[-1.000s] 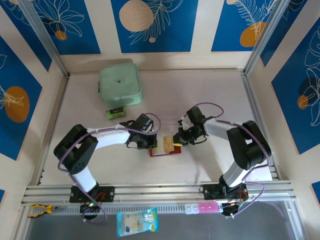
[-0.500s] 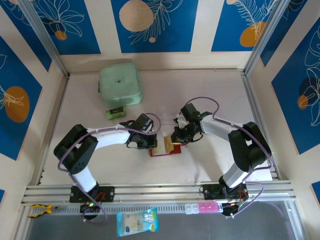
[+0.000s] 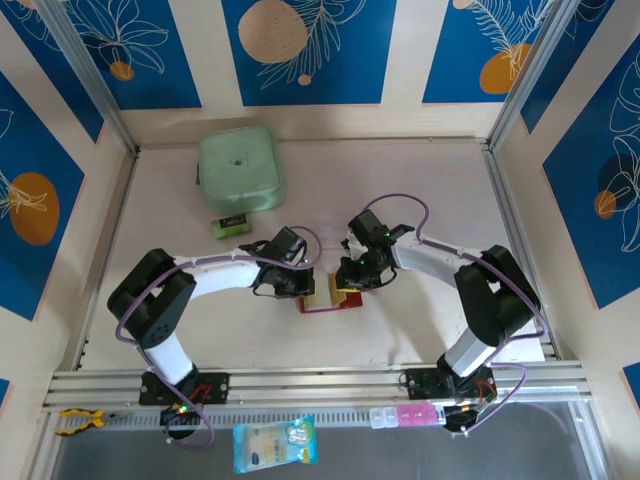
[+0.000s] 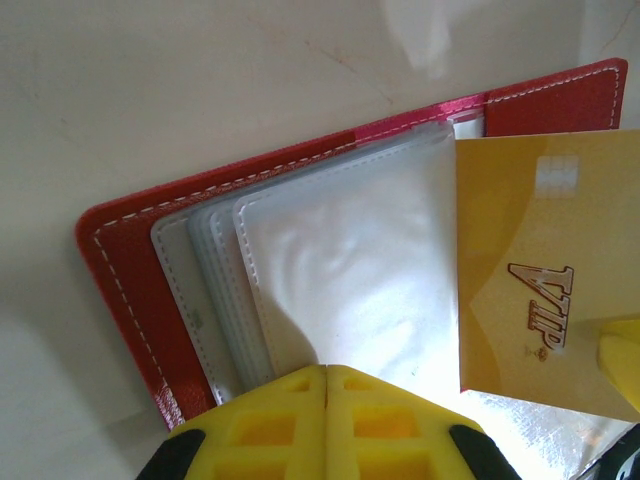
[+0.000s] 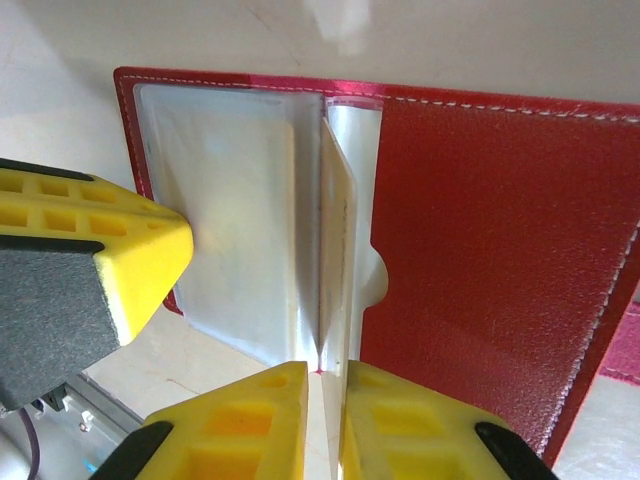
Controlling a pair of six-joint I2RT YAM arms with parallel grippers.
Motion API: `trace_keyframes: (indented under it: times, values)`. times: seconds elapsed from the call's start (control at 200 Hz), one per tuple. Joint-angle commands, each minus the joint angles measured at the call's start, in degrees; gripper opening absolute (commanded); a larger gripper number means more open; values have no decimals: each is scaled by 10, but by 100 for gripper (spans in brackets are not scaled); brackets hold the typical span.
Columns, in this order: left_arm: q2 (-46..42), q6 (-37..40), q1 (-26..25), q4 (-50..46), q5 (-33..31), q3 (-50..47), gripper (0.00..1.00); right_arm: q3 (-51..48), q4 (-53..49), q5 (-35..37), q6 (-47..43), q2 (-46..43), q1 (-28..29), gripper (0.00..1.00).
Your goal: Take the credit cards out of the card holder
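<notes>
Right fingers (image 5: 262, 412) closing on gold card (image 4: 520, 250), wallet (image 5: 480, 220) open

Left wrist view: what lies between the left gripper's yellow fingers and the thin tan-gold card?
Only the pale clear sleeves of the open dark-red leather-like card holder, as the left wrist view shows.

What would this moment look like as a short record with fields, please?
card holder: lying open, clear sleeves exposed
gold card: marked VIP, beside the top sleeve; unclear whether it is fully out
left gripper: shut, tip on the sleeves
right gripper: jaws nearly together, the gold card's edge running into the gap; grip uncertain
mint-green case: far left, apart from the card holder
</notes>
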Motion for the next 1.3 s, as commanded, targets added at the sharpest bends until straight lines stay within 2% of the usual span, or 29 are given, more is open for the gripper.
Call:
trace_keyframes:
  times: [0.0,0.24,0.405,0.6,0.775,0.95,1.085,1.295]
  values:
    - [9,6,-5,-9,-2,-12,0,4,0,19,23,-16,6,15]
    - [2,8,-5,-9,-5,-11,1,11,-3,31,24,-6,14,8]
    - [-17,10,-4,-19,-9,-4,6,20,-16,38,17,-24,16,4]
    - [-53,25,5,-48,-24,7,7,50,-71,40,-55,-49,5,0]
    - [-82,30,28,-57,-21,3,9,92,-109,11,-184,-52,-20,0]
    - [-92,36,49,-64,-9,4,10,136,-151,-30,-391,-48,-38,0]
    - [-95,40,60,-68,-2,4,10,163,-165,0,-540,-40,-42,0]
    - [-106,42,73,-76,1,3,10,242,-210,36,-699,10,-54,0]
